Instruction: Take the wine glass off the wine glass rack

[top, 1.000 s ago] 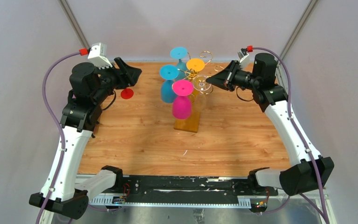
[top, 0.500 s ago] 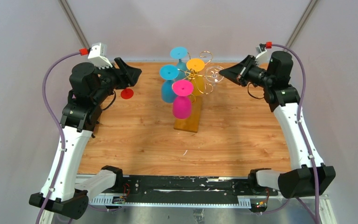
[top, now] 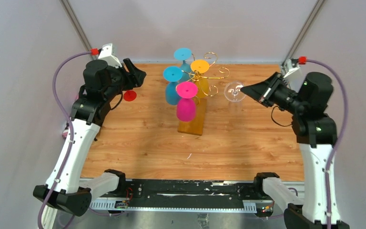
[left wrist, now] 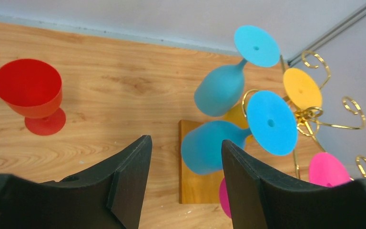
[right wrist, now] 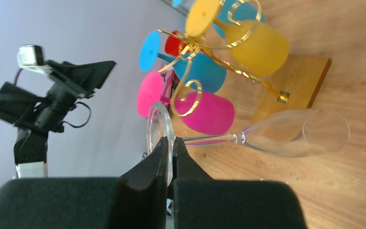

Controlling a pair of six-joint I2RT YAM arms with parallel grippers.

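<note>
The clear wine glass (right wrist: 276,136) is held by its foot, pinched tight in the right gripper (right wrist: 170,143), just right of the thin gold wire rack (top: 193,125) and off it (stem pointing down at the wooden table (top: 138,138)), with the left gripper (left wrist: 185,142) open and empty

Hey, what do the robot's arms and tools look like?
The left arm and right arm are white shells with black joints and bases. A purple cable with a red connector runs along each to a small white wrist camera. The left tool and right tool are matte black, each a pair of tapering wedges.
</note>
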